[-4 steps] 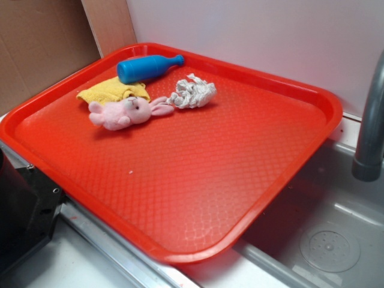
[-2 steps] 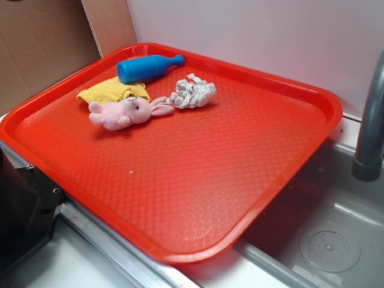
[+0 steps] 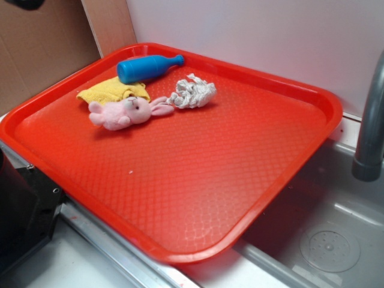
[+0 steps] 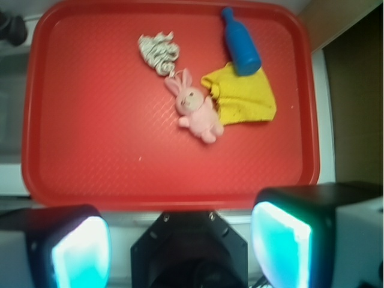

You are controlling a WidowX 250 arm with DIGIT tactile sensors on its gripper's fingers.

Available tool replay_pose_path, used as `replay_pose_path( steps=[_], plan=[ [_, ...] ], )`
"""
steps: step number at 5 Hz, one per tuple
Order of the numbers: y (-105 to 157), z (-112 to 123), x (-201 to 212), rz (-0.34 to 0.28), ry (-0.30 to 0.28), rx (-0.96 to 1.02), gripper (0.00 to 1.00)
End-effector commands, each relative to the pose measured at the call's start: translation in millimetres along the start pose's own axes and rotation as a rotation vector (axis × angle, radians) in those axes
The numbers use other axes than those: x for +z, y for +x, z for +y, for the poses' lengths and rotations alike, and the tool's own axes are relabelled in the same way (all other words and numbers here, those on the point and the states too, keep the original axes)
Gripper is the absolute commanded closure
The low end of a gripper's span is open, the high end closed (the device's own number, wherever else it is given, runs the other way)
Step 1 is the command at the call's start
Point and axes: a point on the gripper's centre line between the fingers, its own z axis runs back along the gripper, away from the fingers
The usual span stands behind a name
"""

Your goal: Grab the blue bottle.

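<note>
Nothing of the grab is done, as far as I can judge; the blue bottle [image 3: 147, 67] lies on its side at the far end of the red tray [image 3: 180, 180], untouched, its base resting on or just against the edge of the yellow cloth [image 3: 113, 90], its neck pointing away toward the tray's rim. The pink plush bunny [image 3: 127, 111] lies just beside the cloth, and a crumpled whitish wad [image 3: 192, 93] sits near the bunny's ears, apart from the bottle. The whole approach, the descent and the closing are left to do.

The wrist view looks straight down from well above; there the gripper [image 4: 180, 246] shows at the bottom edge with its two pads [image 4: 81, 249] standing wide apart, nothing between them, hanging off the near side of the tray and far from the bottle. The exterior view shows almost none of the arm, only a dark scrap at the top left corner; it does show the sink basin [image 3: 327, 240] and grey faucet [image 3: 369, 138] beside the tray.
</note>
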Motion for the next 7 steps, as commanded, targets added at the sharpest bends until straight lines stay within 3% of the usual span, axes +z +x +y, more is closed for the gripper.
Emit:
replay_pose_path(
  steps=[1,2,4,7],
  plan=[
    [38.0,37.3,-42.2,-0.007,0.043,0.08,0.0],
    [50.4,55.2,-62.2,-0.048,0.047,0.092,0.0],
    [74.3,91.7,-106.4,-0.051,0.021,0.144,0.0],
    [144.1,106.7,-188.3,-0.011,0.038,0.07,0.0]
  ],
)
